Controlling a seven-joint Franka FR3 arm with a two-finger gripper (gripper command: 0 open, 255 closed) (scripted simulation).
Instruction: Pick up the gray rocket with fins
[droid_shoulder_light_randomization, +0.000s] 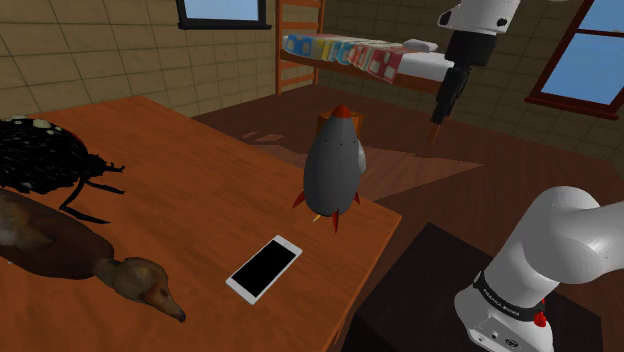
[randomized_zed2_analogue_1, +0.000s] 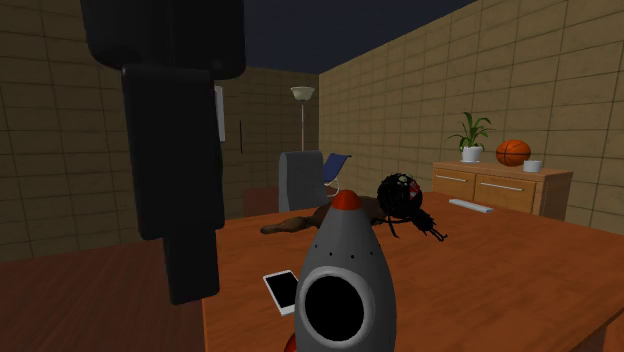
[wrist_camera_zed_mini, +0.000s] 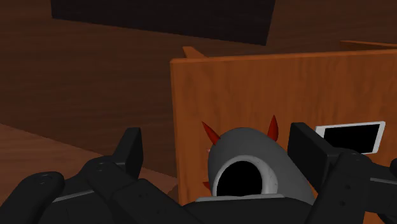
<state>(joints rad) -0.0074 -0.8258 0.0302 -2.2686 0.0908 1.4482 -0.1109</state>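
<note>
Gray rocket (droid_shoulder_light_randomization: 333, 165) upright at wooden table (droid_shoulder_light_randomization: 200, 190) edge; fingers (wrist_camera_zed_mini: 130, 151) spread wide, empty, well apart from it.

Dark grey on the rounded toy rocket (droid_shoulder_light_randomization: 333, 165), red on fins and nose; black screen, white rim on the flat phone (droid_shoulder_light_randomization: 264, 267); orange-brown across the wooden table (droid_shoulder_light_randomization: 180, 190).

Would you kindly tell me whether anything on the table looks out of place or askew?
Nothing looks spilled or broken. The grey rocket stands upright on its red fins, but close to a corner of the table, which looks a little precarious. The white phone lies flat nearby.
</note>
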